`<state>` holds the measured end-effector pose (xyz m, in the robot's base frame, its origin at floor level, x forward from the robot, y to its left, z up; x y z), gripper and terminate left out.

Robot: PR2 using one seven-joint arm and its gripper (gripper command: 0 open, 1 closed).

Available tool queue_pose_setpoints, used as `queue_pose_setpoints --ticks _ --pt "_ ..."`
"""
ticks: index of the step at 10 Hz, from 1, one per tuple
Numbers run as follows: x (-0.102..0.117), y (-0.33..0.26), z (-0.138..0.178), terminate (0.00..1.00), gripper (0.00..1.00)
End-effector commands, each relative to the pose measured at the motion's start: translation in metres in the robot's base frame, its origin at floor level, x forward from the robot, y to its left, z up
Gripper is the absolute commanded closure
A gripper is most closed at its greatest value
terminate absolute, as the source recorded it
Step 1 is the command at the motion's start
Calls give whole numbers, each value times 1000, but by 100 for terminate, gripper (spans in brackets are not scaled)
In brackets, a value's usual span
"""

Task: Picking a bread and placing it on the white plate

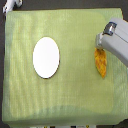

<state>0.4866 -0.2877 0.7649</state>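
Bread (pixel 101 63) lies on the green-covered surface (pixel 75 95), toward the exterior view's right, upper end hidden under the arm. End effector (pixel 101 44) sits right over that end; possibly touching, but too blurred to tell if it is released or clenched. White plate (pixel 46 57) well apart toward the exterior view's left, bare. Judgement: grasp stage only. Lift, carry and placement all remain.

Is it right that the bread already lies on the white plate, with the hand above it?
No. The bread lies on the green cloth, well apart from the plate, toward the exterior view's right. The plate is bare. The hand is indeed above the bread's upper end.
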Motion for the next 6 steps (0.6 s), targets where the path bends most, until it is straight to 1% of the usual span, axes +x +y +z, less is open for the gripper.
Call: queue_pose_setpoints --ticks 1,4,6 --pt "-13 9 58 0 100" --pt "-10 33 89 0 100" --pt "-4 47 99 0 100"
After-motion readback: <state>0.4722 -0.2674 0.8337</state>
